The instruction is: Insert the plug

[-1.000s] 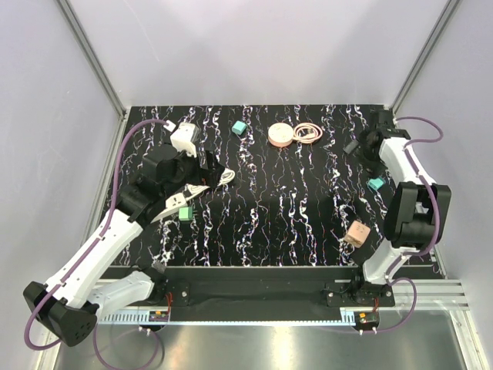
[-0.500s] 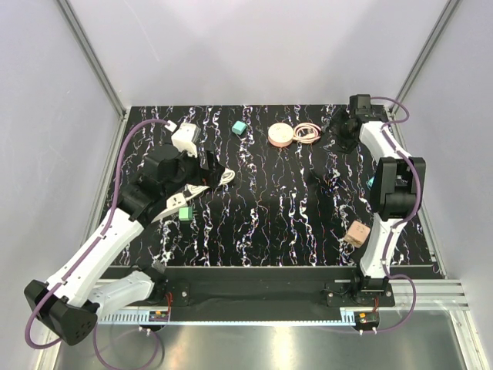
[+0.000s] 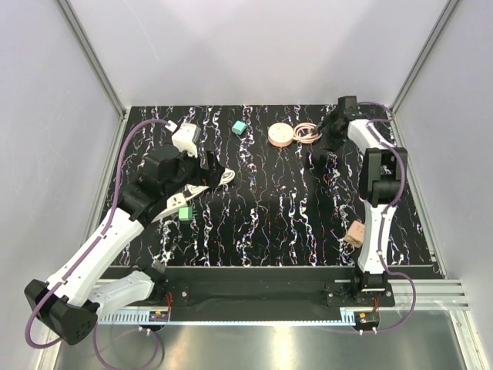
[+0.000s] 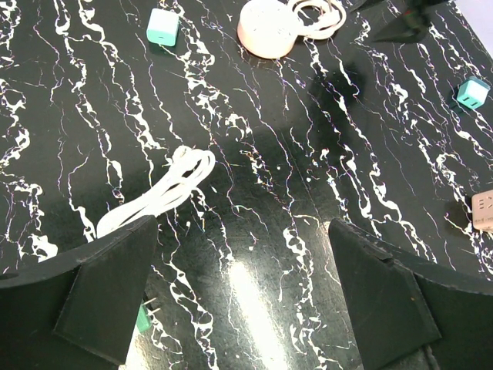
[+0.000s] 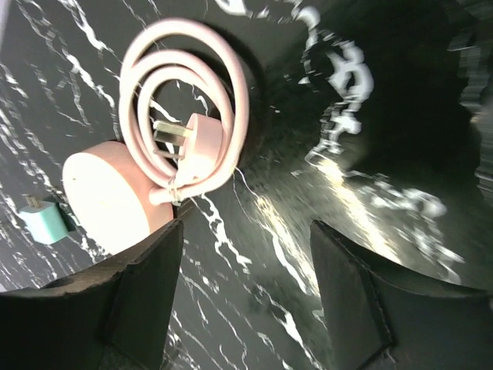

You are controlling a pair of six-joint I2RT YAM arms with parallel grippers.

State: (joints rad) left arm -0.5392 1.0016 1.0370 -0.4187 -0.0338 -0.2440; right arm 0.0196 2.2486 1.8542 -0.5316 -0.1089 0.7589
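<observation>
1. Plug (image 3: 239,128), in the top view, sits alone on the marbled table (image 3: 262,223) toward the far edge, left of the pink reel (image 3: 280,136). The right gripper (image 3: 331,135) hovers just right of the reel's pink cord (image 3: 307,132); we take it to be reaching for that cord. The left gripper (image 3: 209,166) hangs over the white cable (image 3: 224,178), near the green cube (image 3: 185,212) and the white power strip (image 3: 166,210), probably placed there to tend the strip.
2. In the left wrist view, the left gripper (image 4: 243,231) is spread wide with nothing between its fingers. The plug (image 4: 162,27) lies well apart at the top, with bare tabletop between. A second teal cube (image 4: 471,92) sits far to the right.
3. In the right wrist view, the right gripper (image 5: 245,231) is likewise released and empty, facing the cord (image 5: 185,29) and reel (image 5: 108,200). The plug (image 5: 42,220) shows just beyond the reel, so we judge that both stand in the straight path. A route round them looks open, though the table's far edge is near.
</observation>
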